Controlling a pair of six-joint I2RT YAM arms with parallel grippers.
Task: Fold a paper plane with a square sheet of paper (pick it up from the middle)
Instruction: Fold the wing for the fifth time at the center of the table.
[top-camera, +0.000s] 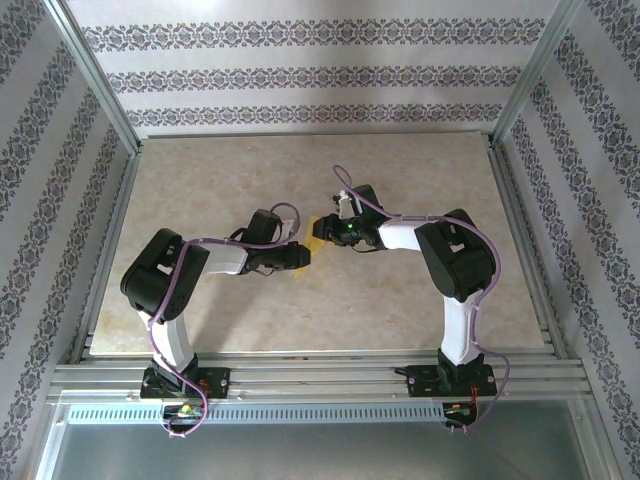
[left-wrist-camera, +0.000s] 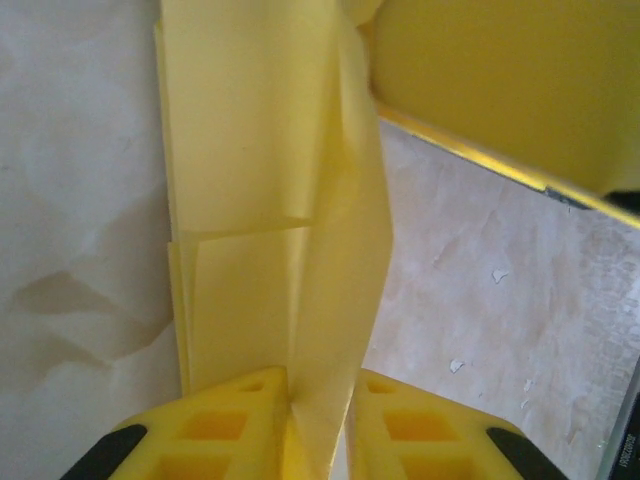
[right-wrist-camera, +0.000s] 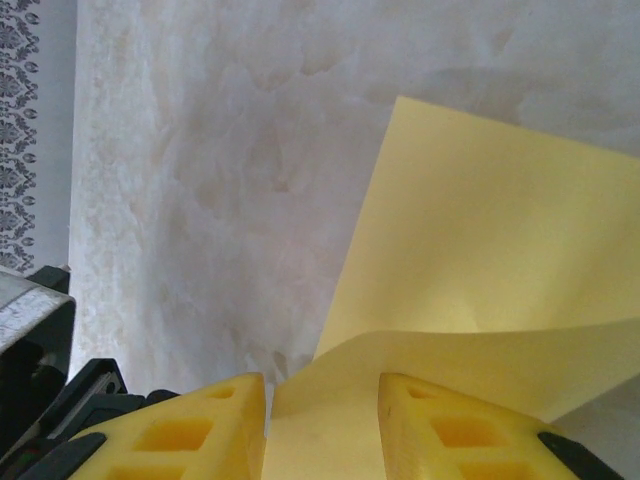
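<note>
The yellow paper lies between my two grippers at the table's middle, creased into a narrower folded shape. In the left wrist view the paper runs away from me in layered folds, and one raised flap stands in the narrow gap of my left gripper, whose jaws are slightly apart and do not pinch it. In the right wrist view the paper spreads to the right. A curled layer crosses the wide gap of my right gripper, which is open. From above, the left gripper and right gripper nearly meet.
The marbled tabletop has metal frame rails round it and patterned walls behind. A large yellow finger of the right gripper sits close over the paper's far end in the left wrist view.
</note>
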